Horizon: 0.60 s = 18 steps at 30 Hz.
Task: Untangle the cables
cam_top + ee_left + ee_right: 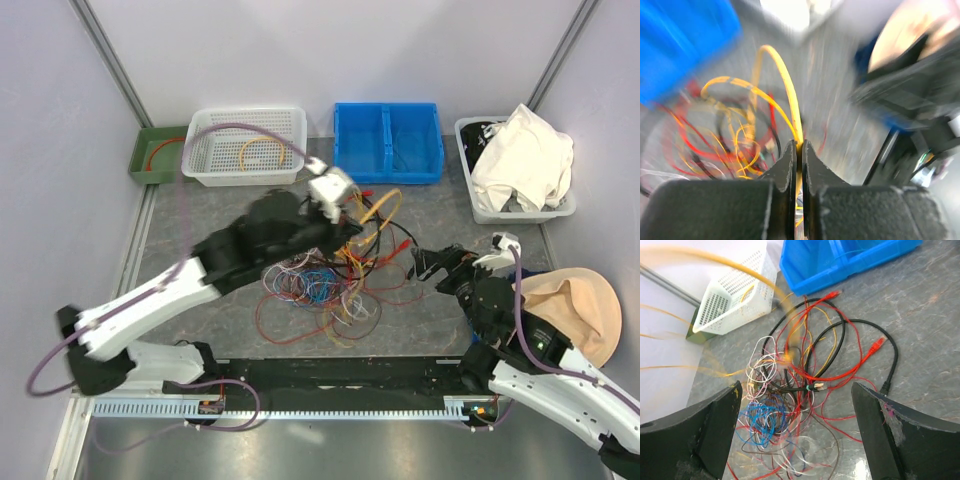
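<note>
On the grey counter (430, 320), left claw (798, 146) pinches a thin yellow wire (787, 90) loop, a good hold; light, floppy multicoloured cables (320, 290) likely snag; right claw (796, 392) gapes wide.

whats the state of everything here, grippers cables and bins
left gripper, shut on the yellow cable
yellow cable, pinched, arching up out of the tangle
right gripper, open, empty
cables, one tangled heap
white basket, upright, coiled orange cable inside
green tray, reddish cable inside
grey bin, stuffed with white cloth
</note>
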Each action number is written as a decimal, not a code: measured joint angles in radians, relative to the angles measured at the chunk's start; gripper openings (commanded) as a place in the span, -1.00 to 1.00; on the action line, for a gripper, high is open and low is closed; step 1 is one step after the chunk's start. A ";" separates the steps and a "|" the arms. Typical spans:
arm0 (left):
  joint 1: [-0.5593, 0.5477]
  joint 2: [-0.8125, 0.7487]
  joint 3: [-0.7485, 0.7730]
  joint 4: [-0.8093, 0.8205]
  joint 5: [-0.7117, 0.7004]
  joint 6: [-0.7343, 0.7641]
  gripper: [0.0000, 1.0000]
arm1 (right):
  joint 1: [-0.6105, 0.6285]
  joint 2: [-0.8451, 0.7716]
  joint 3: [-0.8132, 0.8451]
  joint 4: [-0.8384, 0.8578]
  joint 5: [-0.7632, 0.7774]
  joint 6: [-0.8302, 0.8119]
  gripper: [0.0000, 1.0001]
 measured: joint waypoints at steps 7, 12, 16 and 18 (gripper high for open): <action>0.000 -0.299 -0.036 0.013 -0.032 0.013 -0.96 | 0.000 0.109 -0.007 0.135 -0.070 -0.032 0.96; 0.000 -0.309 -0.126 -0.018 -0.063 0.023 -0.97 | 0.000 0.192 -0.007 0.281 -0.128 -0.046 0.96; 0.000 -0.271 -0.193 -0.052 -0.109 0.032 -0.97 | -0.014 0.288 -0.007 0.393 -0.214 -0.024 0.96; 0.000 -0.256 -0.209 -0.067 -0.138 0.038 -0.97 | -0.040 0.339 -0.007 0.446 -0.283 0.010 0.95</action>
